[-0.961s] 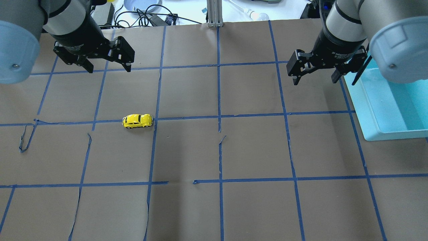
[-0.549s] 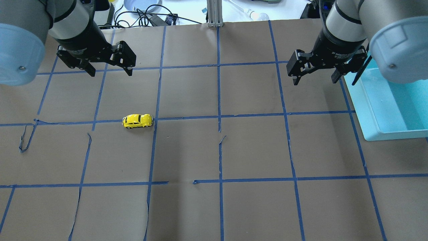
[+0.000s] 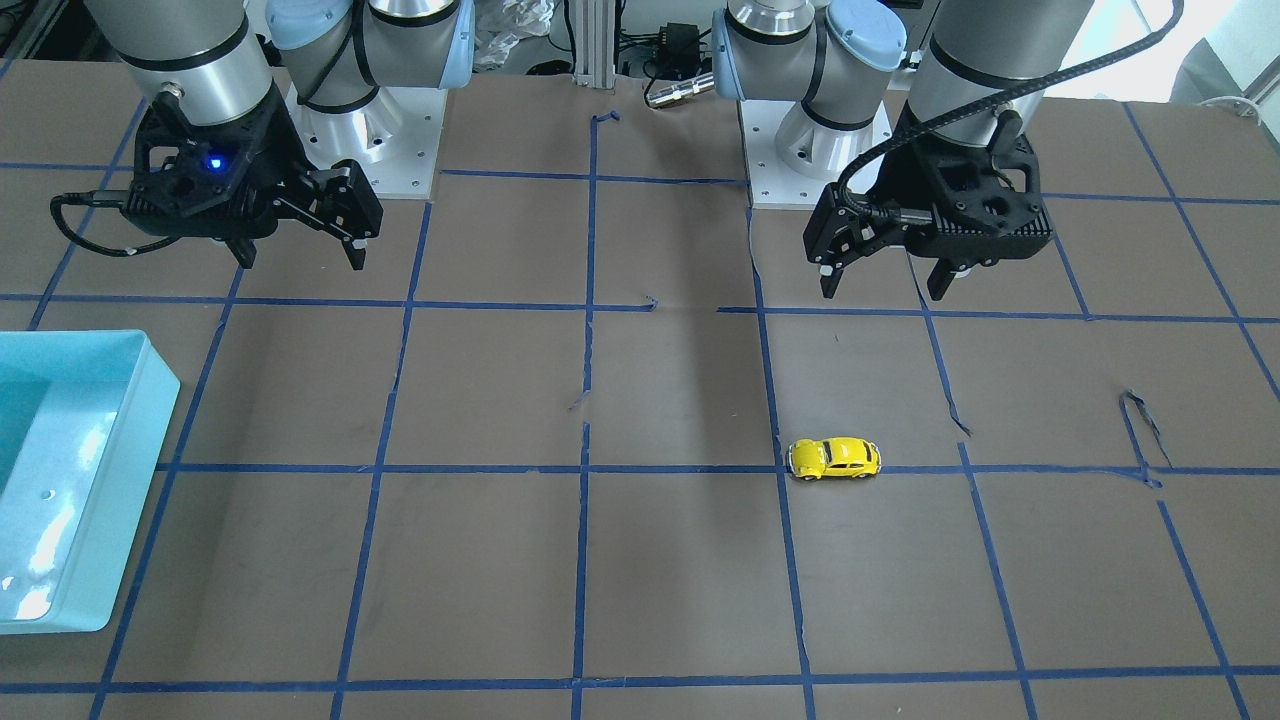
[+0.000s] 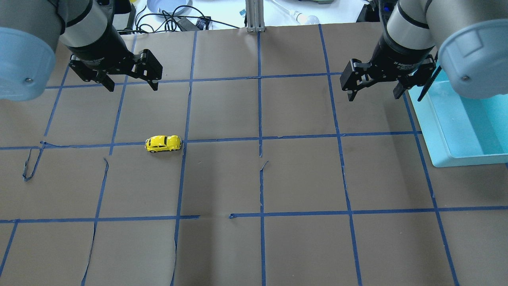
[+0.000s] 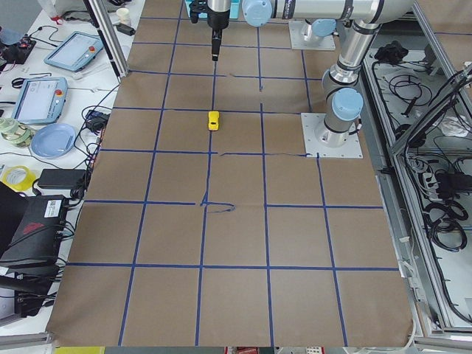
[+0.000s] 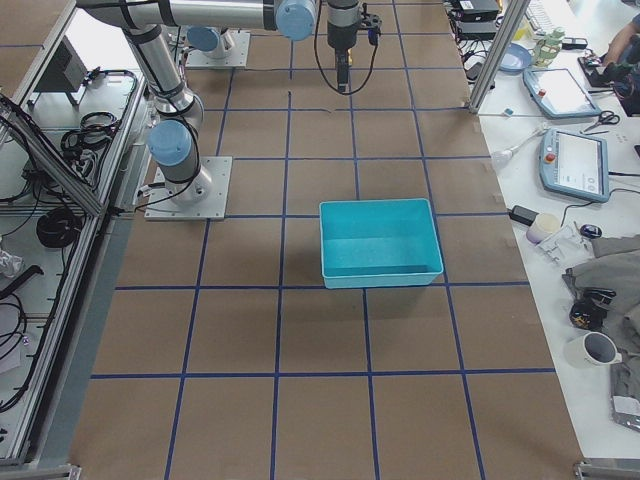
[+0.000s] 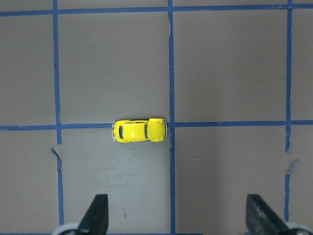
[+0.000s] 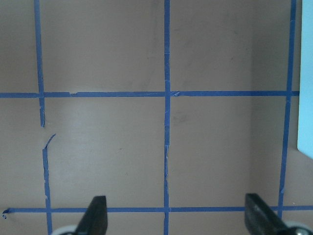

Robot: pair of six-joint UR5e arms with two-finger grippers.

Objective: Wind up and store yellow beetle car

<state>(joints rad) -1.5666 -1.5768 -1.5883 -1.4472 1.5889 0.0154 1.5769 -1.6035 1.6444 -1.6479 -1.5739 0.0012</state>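
The yellow beetle car [image 4: 163,143] stands on its wheels on the brown table, on a blue tape line left of centre. It also shows in the front view [image 3: 835,458], the left side view [image 5: 213,120] and the left wrist view [image 7: 140,130]. My left gripper [image 4: 133,84] is open and empty, high above the table, behind the car. It shows in the front view [image 3: 885,290] too. My right gripper [image 4: 373,93] is open and empty, high at the right, beside the bin. It shows in the front view [image 3: 300,258] too.
A light blue open bin [image 4: 464,123] sits on the table's right side, also in the front view [image 3: 70,480] and the right side view [image 6: 380,243]. Blue tape [image 4: 260,143] marks a grid on the brown paper, with loose curled ends. Cables and devices [image 4: 174,18] lie beyond the far edge.
My left gripper has shifted slightly down. The car and the right arm have not moved.
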